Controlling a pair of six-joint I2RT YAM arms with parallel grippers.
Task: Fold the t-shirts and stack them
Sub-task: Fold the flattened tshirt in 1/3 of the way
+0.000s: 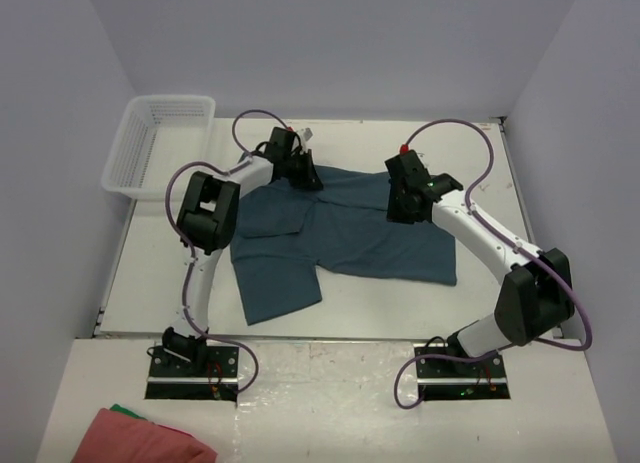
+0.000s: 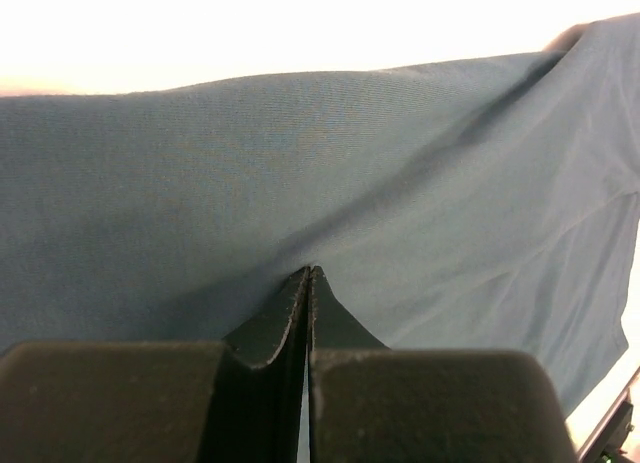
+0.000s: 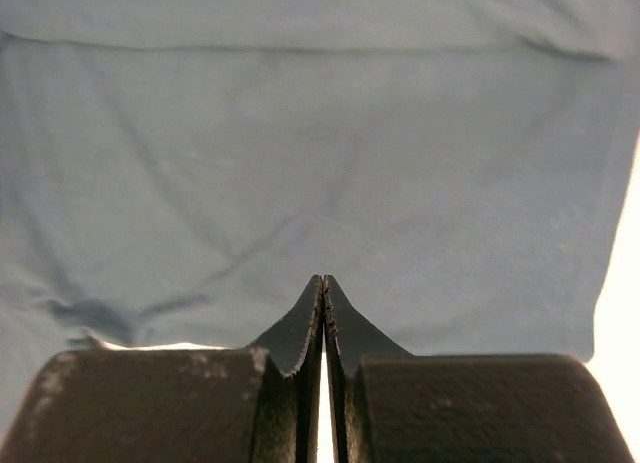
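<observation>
Pink-red cloth with a green edge lies bunched at the near left corner, on a speckled off-white board. Both arm base plates are bolted to that board, left and right, with purple cables looping off each. Beyond it sits a white table, matte and evenly lit. Plain white walls close in the back and both sides. White mesh basket sits at the far left corner, partly over the table's edge. Teal-blue shirt lies spread mid-table, creased, with one flap reaching toward the near edge on the left. Left gripper is at the shirt's far left edge and right gripper at its far edge right of centre. Left wrist view: gripper with jaws pressed together, the shirt filling the frame, its folds converging on the tips, so cloth is pinched there. Right wrist view: gripper likewise closed tight, the shirt stretched across in front, pale and backlit. Its lower edge lies below the tips, with bright white showing beneath at the left and along the right side. No cloth is nipped at that edge.
</observation>
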